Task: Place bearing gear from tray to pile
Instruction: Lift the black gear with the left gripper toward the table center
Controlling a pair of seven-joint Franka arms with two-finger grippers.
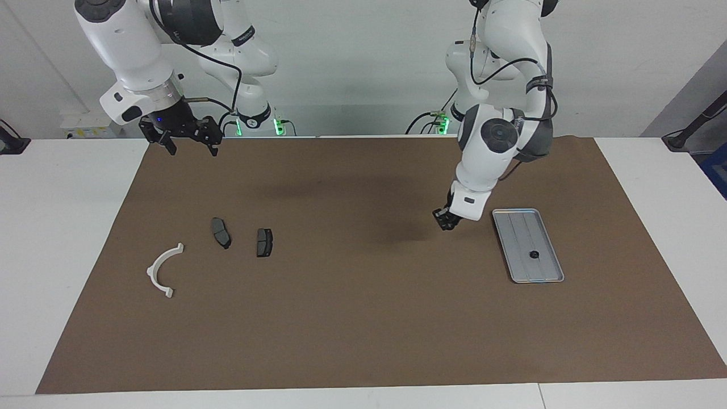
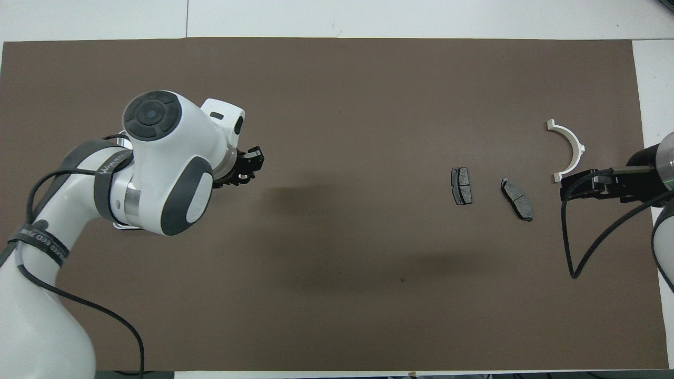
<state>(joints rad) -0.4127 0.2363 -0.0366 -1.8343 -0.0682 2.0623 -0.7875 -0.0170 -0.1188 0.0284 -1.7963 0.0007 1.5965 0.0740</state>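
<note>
The silver-grey tray [image 1: 514,227] lies on the brown mat toward the left arm's end of the table. The bearing gear [image 1: 534,255], small, dark and round, lies in the tray in the half farther from the robots. My left gripper [image 1: 447,220] hangs low over the mat beside the tray, apart from it; it also shows in the overhead view [image 2: 248,167], where the arm hides most of the tray. The pile lies toward the right arm's end: a white bracket [image 1: 164,270] [image 2: 570,147] and two brake pads [image 1: 221,232] [image 1: 264,242]. My right gripper [image 1: 192,149] waits open, raised over the mat's edge.
The brown mat [image 1: 363,318] covers most of the white table. A wide stretch of bare mat lies between the tray and the pile. The right arm's cable [image 2: 574,247] loops over the mat near the bracket.
</note>
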